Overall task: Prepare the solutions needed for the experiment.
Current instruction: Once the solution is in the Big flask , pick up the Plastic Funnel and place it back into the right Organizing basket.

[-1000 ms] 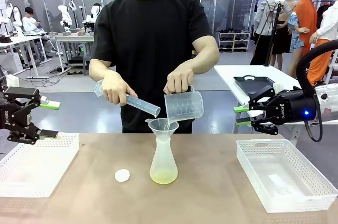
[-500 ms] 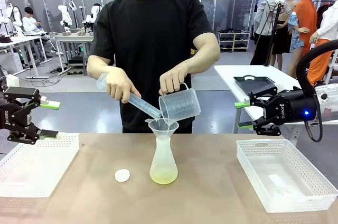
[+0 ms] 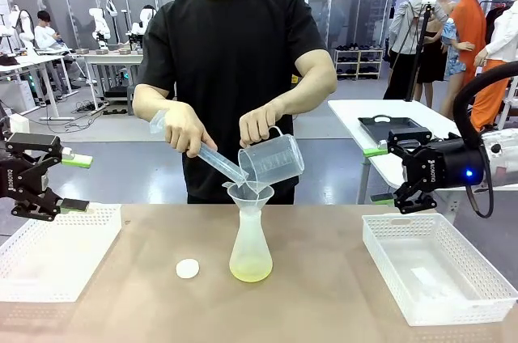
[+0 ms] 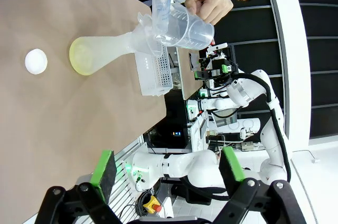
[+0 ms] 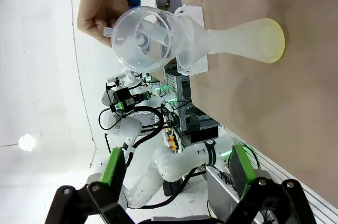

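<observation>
Two vessels tipped: the person holds a graduated cylinder point(image 3: 214, 161) and a clear measuring beaker point(image 3: 273, 158) slanted mouth-down, their lips meeting just above the funnel point(image 3: 250, 193). This is probably so both streams land in one narrow neck.
Hands: one hand point(image 3: 184, 129) wraps the cylinder's upper part. The other hand point(image 3: 259, 123) grips the beaker near its handle, which gives control of each tilt.
Funnel: it is seated in the mouth of the conical flask point(image 3: 251, 246), which stands upright in the middle of the table, presumably to widen the target and spare the tabletop.
Solution point(image 3: 250, 270): a shallow, clear, pale yellow-green layer at the very bottom of the translucent flask. The cloudy wall above it looks empty.
White cap point(image 3: 188, 268): it lies flat on the table near the flask, off the neck so the funnel fits.
Left gripper point(image 3: 81, 183): its jaws are spread wide with nothing between the green pads. It hangs over the left basket point(image 3: 48, 254), well apart from the pour.
Right gripper point(image 3: 377, 174): its jaws are likewise wide and it carries nothing. It hangs above the far rim of the right basket point(image 3: 388, 220), clear of the person's arms.
Stage: my judgement is that pouring is under way and nearly done.
</observation>
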`<control>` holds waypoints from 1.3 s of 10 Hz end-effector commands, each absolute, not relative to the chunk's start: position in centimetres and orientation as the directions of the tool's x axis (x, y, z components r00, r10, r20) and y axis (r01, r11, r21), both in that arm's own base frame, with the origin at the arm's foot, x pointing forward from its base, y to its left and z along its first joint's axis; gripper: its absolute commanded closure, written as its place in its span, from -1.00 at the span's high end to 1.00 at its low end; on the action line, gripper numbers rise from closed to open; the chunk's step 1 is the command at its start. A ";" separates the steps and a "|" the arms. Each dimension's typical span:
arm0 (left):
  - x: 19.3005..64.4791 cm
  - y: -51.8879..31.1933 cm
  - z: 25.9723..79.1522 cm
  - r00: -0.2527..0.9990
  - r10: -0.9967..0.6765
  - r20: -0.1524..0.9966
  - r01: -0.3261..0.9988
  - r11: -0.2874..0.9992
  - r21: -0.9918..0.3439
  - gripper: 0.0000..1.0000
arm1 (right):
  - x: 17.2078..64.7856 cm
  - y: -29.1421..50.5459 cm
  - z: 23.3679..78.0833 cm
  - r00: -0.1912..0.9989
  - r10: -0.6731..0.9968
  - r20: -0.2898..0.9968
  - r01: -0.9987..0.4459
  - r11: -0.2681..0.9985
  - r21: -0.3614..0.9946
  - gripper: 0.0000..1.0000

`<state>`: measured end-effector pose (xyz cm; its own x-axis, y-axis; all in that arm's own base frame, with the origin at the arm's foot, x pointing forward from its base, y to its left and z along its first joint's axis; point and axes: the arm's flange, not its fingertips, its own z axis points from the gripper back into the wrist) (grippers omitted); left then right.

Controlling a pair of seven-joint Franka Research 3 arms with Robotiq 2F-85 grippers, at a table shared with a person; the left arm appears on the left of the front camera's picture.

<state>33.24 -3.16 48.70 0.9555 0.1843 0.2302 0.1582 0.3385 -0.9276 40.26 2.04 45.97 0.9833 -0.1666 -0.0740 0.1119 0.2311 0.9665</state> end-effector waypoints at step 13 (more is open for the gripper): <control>33.4 -3.4 48.8 0.955 0.186 0.232 0.165 0.318 -0.934 1.00 | 40.1 2.0 46.4 0.985 -0.159 -0.065 0.104 0.253 0.962 1.00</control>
<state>33.24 -3.16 48.70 0.9555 0.1843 0.2302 0.1582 0.3384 -0.9276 40.22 1.97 46.04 0.9836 -0.1653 -0.0722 0.1101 0.2334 0.9661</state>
